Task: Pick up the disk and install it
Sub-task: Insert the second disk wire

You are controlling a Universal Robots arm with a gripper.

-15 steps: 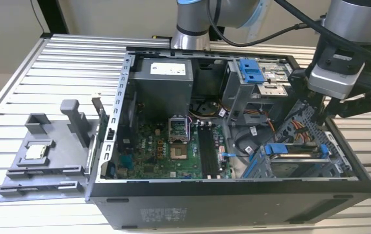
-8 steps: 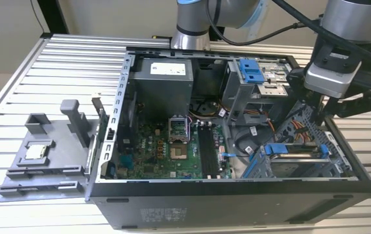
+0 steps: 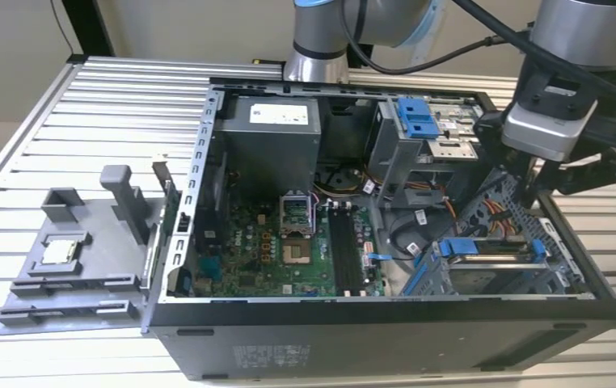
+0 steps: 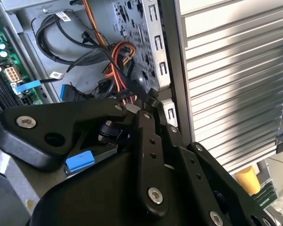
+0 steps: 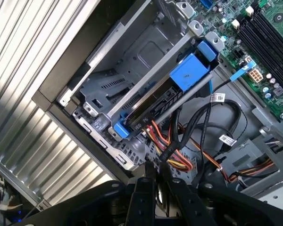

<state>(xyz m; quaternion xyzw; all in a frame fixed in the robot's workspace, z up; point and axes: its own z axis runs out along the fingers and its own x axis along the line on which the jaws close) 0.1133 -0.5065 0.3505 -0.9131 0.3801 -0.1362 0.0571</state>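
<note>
Black linkage fingers of the gripper (image 5: 155,181) are seen drawn together at their tips in both wrist views, with nothing held between them. Just beyond the tips a bundle of orange, red and black cables (image 5: 179,157) is crossed in front of the bay. Past the cables, the disk (image 5: 153,110) is found seated in the grey metal drive cage (image 5: 127,70), edged by its blue carrier rail, well apart from the fingertips. Farther out, the green motherboard (image 3: 286,242) is laid across the case floor. Outside the open computer case (image 3: 394,339), a grey fixture tray (image 3: 71,275) is set on the slatted aluminium table (image 3: 92,113), with a small silver chip (image 3: 58,250) on it.
</note>
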